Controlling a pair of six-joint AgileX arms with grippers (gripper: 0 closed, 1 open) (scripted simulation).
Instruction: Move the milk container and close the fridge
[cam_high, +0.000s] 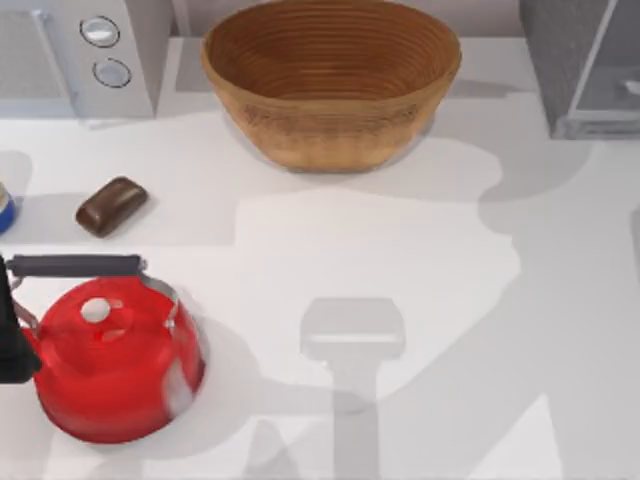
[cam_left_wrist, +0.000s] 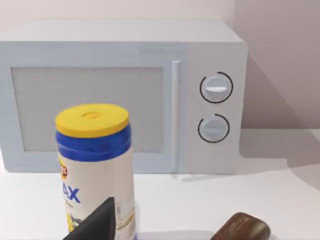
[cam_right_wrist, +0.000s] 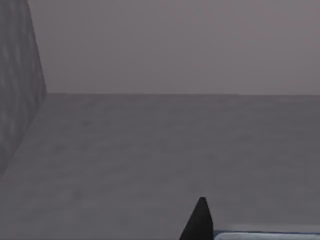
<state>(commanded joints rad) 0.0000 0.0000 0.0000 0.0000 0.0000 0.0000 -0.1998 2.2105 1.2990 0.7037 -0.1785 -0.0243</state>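
Right gripper (cam_right_wrist: 200, 222): apparently inside the fridge (cam_high: 560, 60) at the table's far right, and the farther arm. Grip state cannot be told.
Milk container (cam_right_wrist: 265, 235): one, probably the pale blue-edged sliver just beside it; long axis hidden.
Left gripper (cam_left_wrist: 97, 222): parked by one yellow-lidded canister (cam_left_wrist: 95, 165); grip likewise untellable.
Beyond: one kettle (cam_high: 115, 365), one basket (cam_high: 330, 80).

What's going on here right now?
The right end effector faces a dark grey speckled cavity, apparently inside the fridge at the table's back right. A pale, blue-edged strip beside it may be the milk container; I cannot confirm. The left end effector sits at the left edge, facing a yellow-lidded canister before the microwave.
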